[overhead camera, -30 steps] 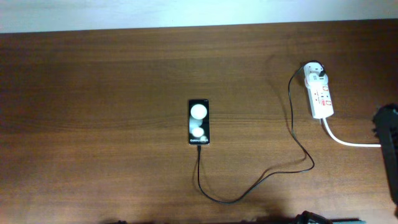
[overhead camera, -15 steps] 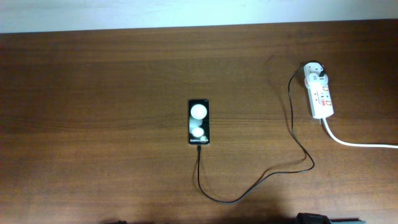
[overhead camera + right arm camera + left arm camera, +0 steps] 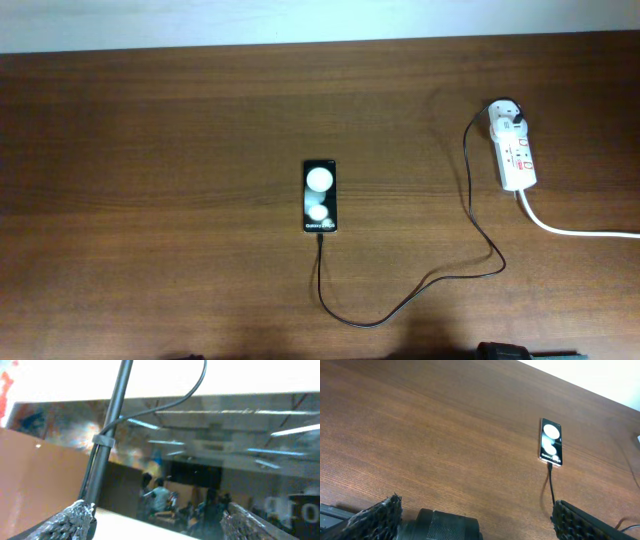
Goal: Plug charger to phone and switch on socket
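Observation:
The black phone (image 3: 320, 196) lies flat mid-table, two white round spots on its face. The charger cable (image 3: 380, 322) runs from the phone's near edge, loops right and climbs to its white plug adapter (image 3: 505, 112), seated in the far end of the white socket (image 3: 515, 155). In the left wrist view the phone (image 3: 551, 443) lies far ahead with the cable (image 3: 551, 487) at its near end. My left gripper (image 3: 476, 505) is open and empty, high over bare wood. My right gripper (image 3: 157, 512) is open and empty and faces away from the table.
The socket's thick white cord (image 3: 575, 232) runs off the right edge. A white wall borders the table's far side. A black pole with a cable clipped to it (image 3: 107, 435) stands ahead of the right gripper. Neither arm shows in the overhead view.
The right arm's dark shape at the overhead view's right edge has withdrawn out of view. Phone, cable and socket have not moved.

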### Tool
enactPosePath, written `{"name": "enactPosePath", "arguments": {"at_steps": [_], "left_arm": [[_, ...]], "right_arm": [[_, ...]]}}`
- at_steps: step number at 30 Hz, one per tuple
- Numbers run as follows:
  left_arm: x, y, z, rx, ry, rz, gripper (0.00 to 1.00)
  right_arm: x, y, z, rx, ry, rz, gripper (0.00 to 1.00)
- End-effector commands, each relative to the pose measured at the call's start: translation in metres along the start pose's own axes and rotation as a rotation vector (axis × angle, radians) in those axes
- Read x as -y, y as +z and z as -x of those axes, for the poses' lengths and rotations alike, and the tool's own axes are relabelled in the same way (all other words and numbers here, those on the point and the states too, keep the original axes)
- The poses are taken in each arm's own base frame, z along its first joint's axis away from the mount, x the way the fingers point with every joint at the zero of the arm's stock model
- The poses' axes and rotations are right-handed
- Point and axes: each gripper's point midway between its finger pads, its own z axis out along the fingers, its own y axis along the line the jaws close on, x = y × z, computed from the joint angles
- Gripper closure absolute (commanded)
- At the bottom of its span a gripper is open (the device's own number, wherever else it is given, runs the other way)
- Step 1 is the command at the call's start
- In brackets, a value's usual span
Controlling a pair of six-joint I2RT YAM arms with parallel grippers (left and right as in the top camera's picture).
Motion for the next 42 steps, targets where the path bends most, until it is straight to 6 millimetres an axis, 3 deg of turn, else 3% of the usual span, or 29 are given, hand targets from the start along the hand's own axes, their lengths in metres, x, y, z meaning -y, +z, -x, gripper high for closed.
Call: {"name": "enactPosePath", "arguments": {"at_steps": [1,6,13,20,24,32,38,42], "left_arm": [[-0.001,-0.001,0.000,0.015,0.016,0.004,0.01],[-0.001,-0.001,0.000,0.014,0.016,0.004,0.01],[-0.001,-0.001,0.000,0.014,0.016,0.004,0.01],[-0.001,-0.001,0.000,0.015,0.016,0.004,0.01],[-0.001,-0.001,0.000,0.014,0.016,0.004,0.01],[-0.001,-0.001,0.000,0.014,0.016,0.004,0.01],[-0.001,-0.001,0.000,0.014,0.016,0.004,0.01],[-0.001,-0.001,0.000,0.014,0.016,0.004,0.01]], "right_arm": [[0.006,-0.019,0.014,0.070,-0.017,-0.092,0.11],[0.010,-0.048,0.033,0.170,-0.044,-0.203,0.00],[0.014,-0.086,0.050,0.277,-0.060,-0.329,0.01],[0.008,-0.088,0.052,0.286,-0.063,-0.302,0.01],[-0.005,-0.087,0.042,0.274,-0.075,-0.224,0.01],[-0.002,-0.098,-0.003,0.331,-0.097,-0.216,0.01],[-0.004,-0.102,-0.002,0.338,-0.099,-0.208,0.01],[0.002,-0.093,-0.010,0.316,-0.091,-0.215,0.01]]}}
